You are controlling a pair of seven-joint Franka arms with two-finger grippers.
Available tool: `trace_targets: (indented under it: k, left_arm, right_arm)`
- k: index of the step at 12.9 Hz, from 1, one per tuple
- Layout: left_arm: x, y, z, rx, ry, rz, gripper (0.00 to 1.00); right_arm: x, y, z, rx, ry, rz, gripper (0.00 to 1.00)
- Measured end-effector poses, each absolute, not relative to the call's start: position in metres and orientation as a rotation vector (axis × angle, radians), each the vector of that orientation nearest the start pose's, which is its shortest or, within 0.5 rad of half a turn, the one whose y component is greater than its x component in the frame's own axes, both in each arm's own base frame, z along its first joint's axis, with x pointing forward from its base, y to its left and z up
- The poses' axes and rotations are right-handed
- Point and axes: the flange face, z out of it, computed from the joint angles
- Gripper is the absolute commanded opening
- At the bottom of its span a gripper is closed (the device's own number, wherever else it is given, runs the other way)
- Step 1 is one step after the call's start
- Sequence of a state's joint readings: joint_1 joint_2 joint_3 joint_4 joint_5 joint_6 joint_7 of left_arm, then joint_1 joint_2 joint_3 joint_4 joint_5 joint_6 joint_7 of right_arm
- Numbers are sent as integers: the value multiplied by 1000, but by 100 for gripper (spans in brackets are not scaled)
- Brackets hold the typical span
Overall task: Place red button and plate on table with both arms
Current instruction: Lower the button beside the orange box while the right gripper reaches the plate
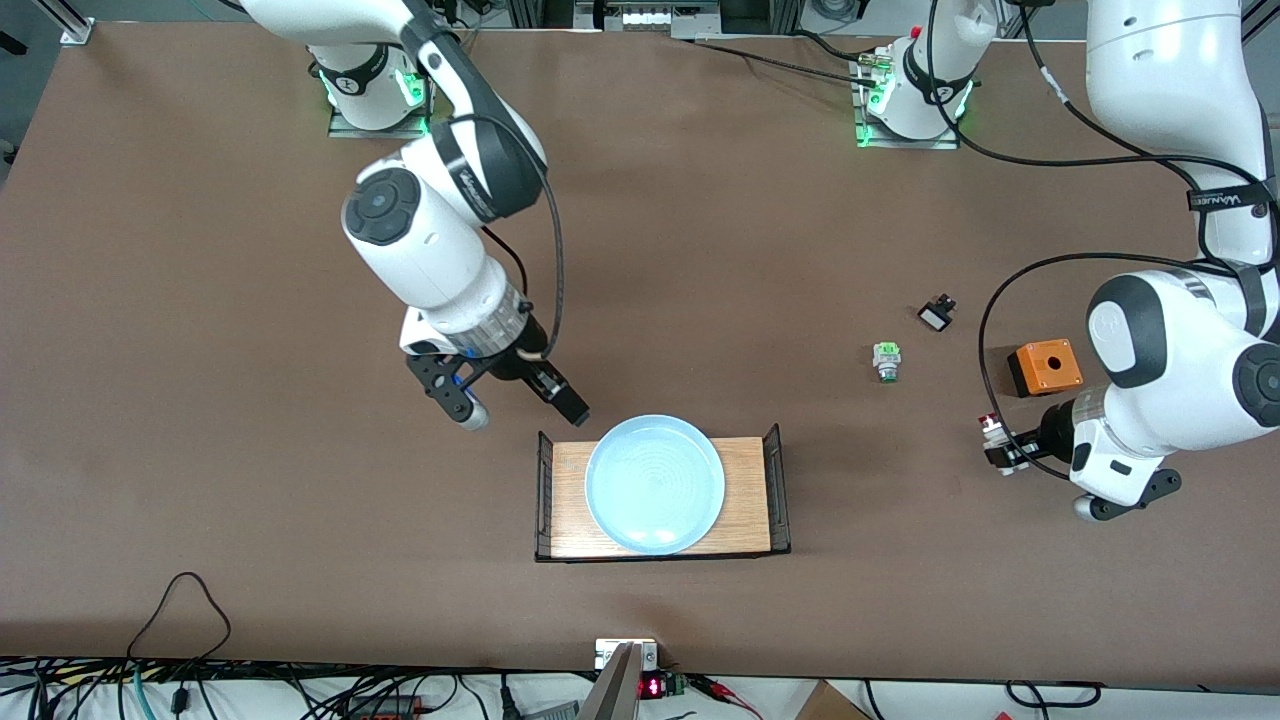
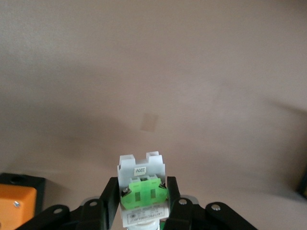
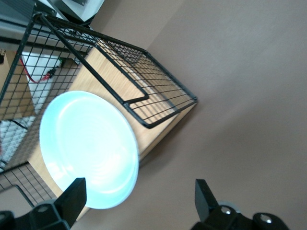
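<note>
Red button (image 1: 990,424): clamped in the left end effector (image 1: 1003,445) above bare tabletop (image 1: 200,300) near the orange box (image 1: 1045,367); set-down pending, calls for lowering. Plate (image 1: 655,484): on the wooden tray (image 1: 745,500). Right end effector (image 1: 520,400) spread wide, just beside its rim; pickup judged next.

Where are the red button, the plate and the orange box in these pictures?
red button (image 2: 143,194), left wrist view, on its green block.
plate (image 1: 655,484), front view, on the middle of its blue face.
orange box (image 1: 1046,365), front view, on its top.
</note>
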State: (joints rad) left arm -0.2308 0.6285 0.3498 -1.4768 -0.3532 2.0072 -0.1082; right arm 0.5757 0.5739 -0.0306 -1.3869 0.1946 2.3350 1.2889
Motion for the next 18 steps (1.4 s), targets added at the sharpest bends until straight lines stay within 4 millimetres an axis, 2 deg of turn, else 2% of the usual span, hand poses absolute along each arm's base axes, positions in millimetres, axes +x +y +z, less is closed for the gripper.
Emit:
trace_targets:
  k: [3, 5, 7, 9, 11, 12, 13, 14, 15, 16, 18]
  left_arm:
    - [702, 56, 275, -3212, -390, 128, 1]
    - [703, 70, 245, -3265, -335, 103, 1]
    - [704, 72, 212, -3303, -290, 73, 1]
    - [705, 66, 188, -3294, -273, 55, 5]
    - [706, 64, 182, -3290, -262, 45, 20]
    - [706, 64, 182, -3289, -261, 46, 41]
    - [706, 64, 182, -3289, -260, 46, 73]
    - [706, 64, 182, -3290, -258, 46, 100]
    - [706, 64, 182, -3290, -256, 45, 100]
    - [707, 63, 182, -3290, -253, 41, 100]
    - [713, 56, 190, -3292, -231, 11, 100]
  right_arm:
    - [634, 412, 399, -2428, 1217, -155, 100]
    - [634, 419, 387, -2421, 1221, -158, 100]
    - [636, 422, 371, -2414, 1220, -168, 100]
    - [637, 423, 359, -2414, 1223, -171, 100]
    - [638, 423, 354, -2418, 1226, -169, 100]
    - [638, 423, 351, -2420, 1228, -167, 97]
    - [638, 424, 348, -2424, 1230, -164, 96]
    - [638, 424, 344, -2428, 1232, -160, 93]
    - [637, 425, 340, -2433, 1233, -157, 89]
    - [637, 425, 337, -2435, 1233, -156, 80]
    - [637, 425, 336, -2436, 1234, -156, 68]
